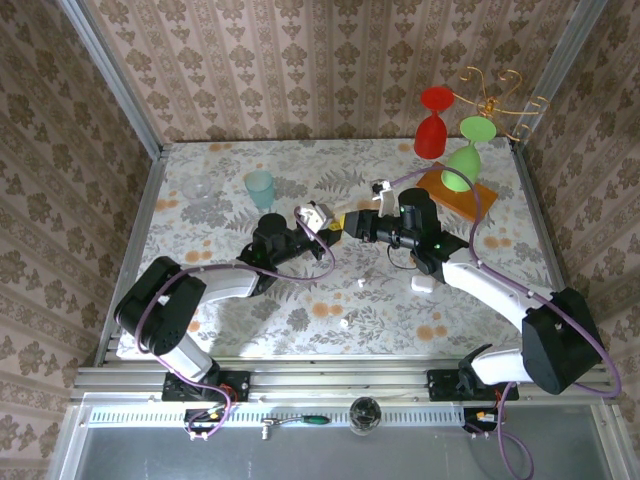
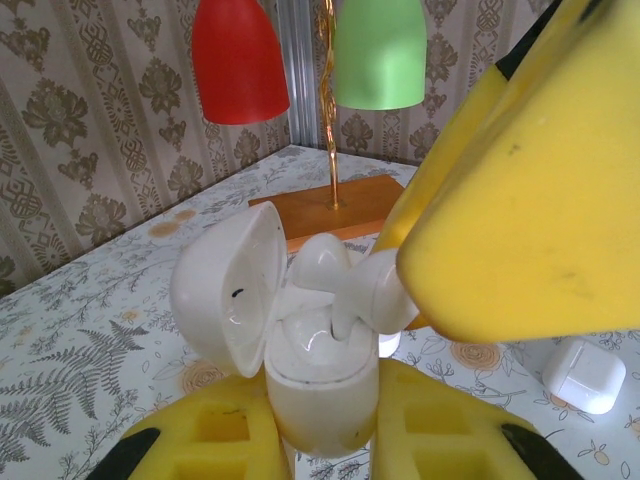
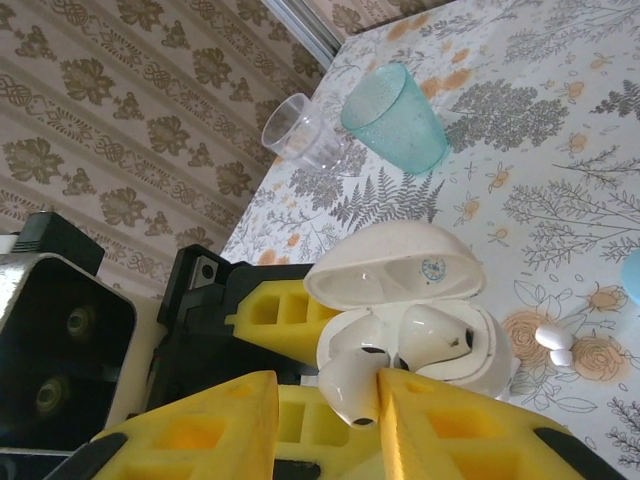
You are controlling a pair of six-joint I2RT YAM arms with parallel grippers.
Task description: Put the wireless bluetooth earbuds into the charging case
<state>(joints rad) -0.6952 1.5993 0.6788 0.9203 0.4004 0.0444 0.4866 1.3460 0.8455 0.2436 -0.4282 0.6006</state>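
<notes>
earbud [image 3: 352, 378] against right claw [image 3: 328, 392], at case [image 3: 478, 352]

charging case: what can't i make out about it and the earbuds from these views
Free socket of the charging case: hidden in the left wrist view behind the tilted earbud; in the right wrist view behind that earbud and the right end effector.
Case's underside: left wrist view, facing down out of sight, gripped by the left end effector.
Loose earbuds: top view, too small to tell how they lie.
</notes>
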